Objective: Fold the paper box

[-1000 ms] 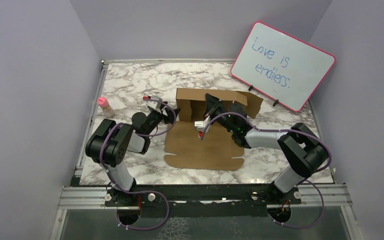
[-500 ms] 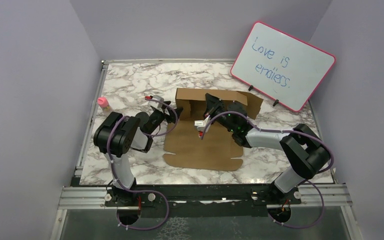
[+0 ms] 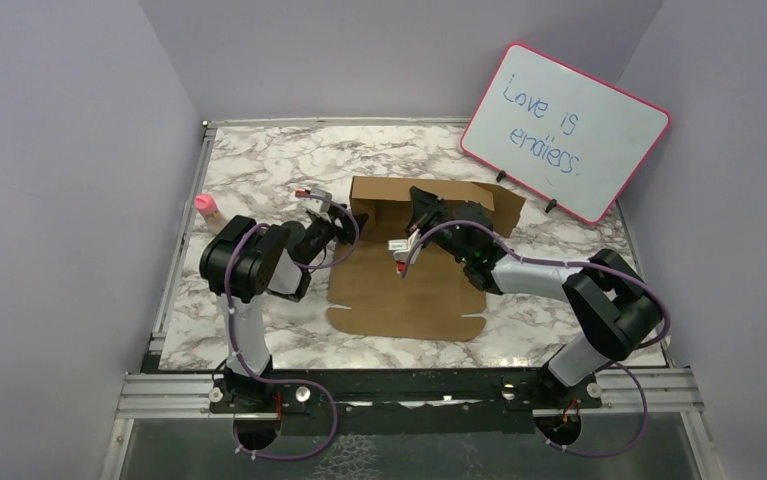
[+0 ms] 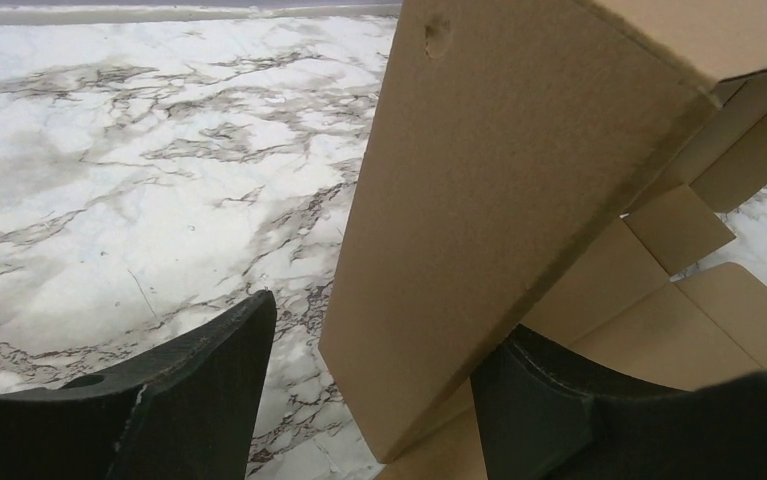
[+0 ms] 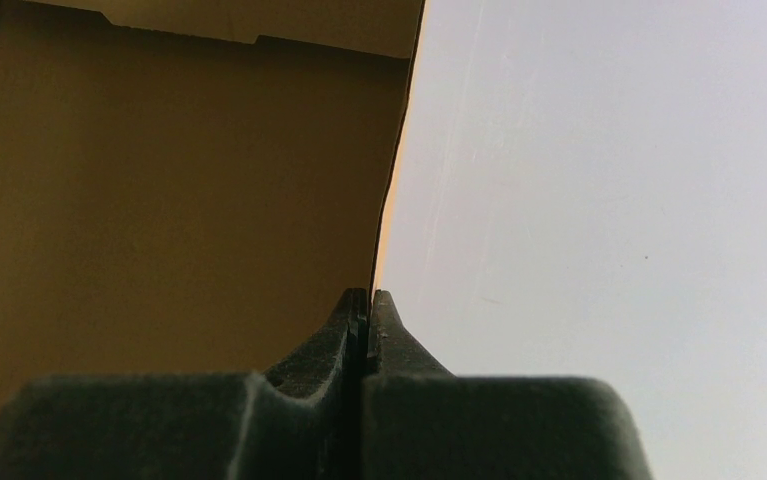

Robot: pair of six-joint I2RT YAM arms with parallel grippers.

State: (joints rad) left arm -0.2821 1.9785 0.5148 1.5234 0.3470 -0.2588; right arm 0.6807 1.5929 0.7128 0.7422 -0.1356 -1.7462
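The paper box (image 3: 404, 290) lies at the centre of the marble table (image 3: 259, 170) in the overhead view, its long axis running left to right across the frame. Its near panel (image 3: 399, 315) lies flat on the table. Its rear wall (image 3: 439, 192) stands raised along the upper edge, with a side flap (image 3: 361, 215) turned up at the left end. The left gripper (image 3: 337, 222) sits at that left end and is the nearer arm to the flap. In the left wrist view the flap rises tilted from lower centre to upper right of frame. The fingers (image 4: 199, 400) are spread with the flap's lower edge between them, one over bare marble at lower left, the other at lower right on the card's inner side. Contact of either finger with the card cannot be confirmed. The right gripper (image 3: 421, 208) is at the middle of the rear wall. In the right wrist view its fingertips (image 5: 344, 330) are pressed together, with the thin card edge rising from them; whether card is nipped between them cannot be told. Judgement: the coming move turns on the flap lying inside the left jaws, so closing would pinch it across its thickness. The card is plain brown, creased and slit, partly erected, with a small mark near the flap's upper end.
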